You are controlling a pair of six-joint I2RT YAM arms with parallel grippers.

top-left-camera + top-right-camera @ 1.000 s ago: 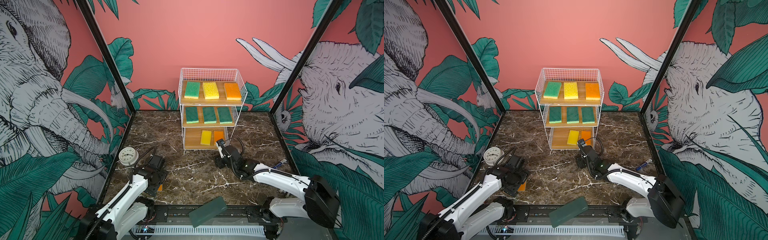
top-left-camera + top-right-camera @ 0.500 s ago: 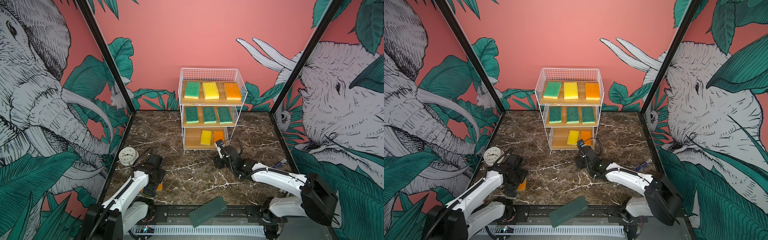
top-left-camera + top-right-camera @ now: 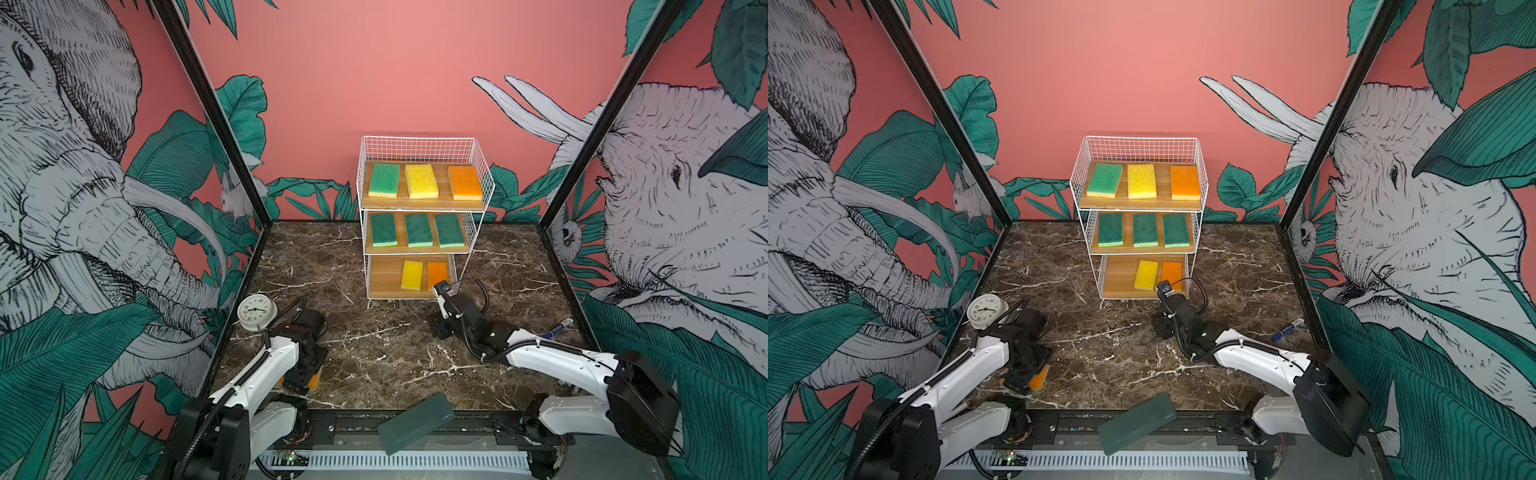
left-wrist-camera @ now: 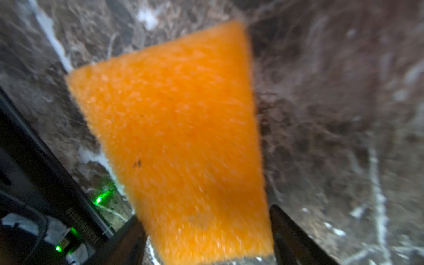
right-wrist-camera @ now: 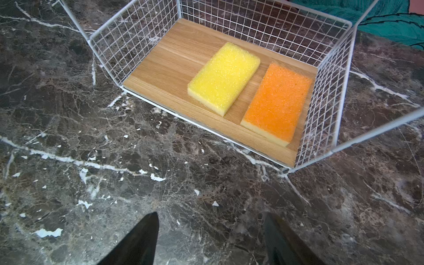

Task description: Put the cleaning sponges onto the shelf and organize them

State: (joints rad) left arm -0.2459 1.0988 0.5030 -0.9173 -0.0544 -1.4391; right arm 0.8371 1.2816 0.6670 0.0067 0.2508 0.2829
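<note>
Counted eight sponges [image 3: 420, 180] on shelf [image 3: 384, 278] (three, three, two). Found ninth, orange sponge [image 4: 179, 137], between left gripper [image 4: 206, 220] jaws, grip unclear. Noted right gripper [image 5: 211, 215] spread, empty.

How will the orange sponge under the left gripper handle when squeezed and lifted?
Likely soft: the sponge has a fuzzy foam face, so it may squash between the fingers and weigh little. Flat on the table, it should not roll.

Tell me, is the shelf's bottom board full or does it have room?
Not full. The bottom board holds only a yellow sponge and an orange sponge; the wood beside the yellow one is bare.
</note>
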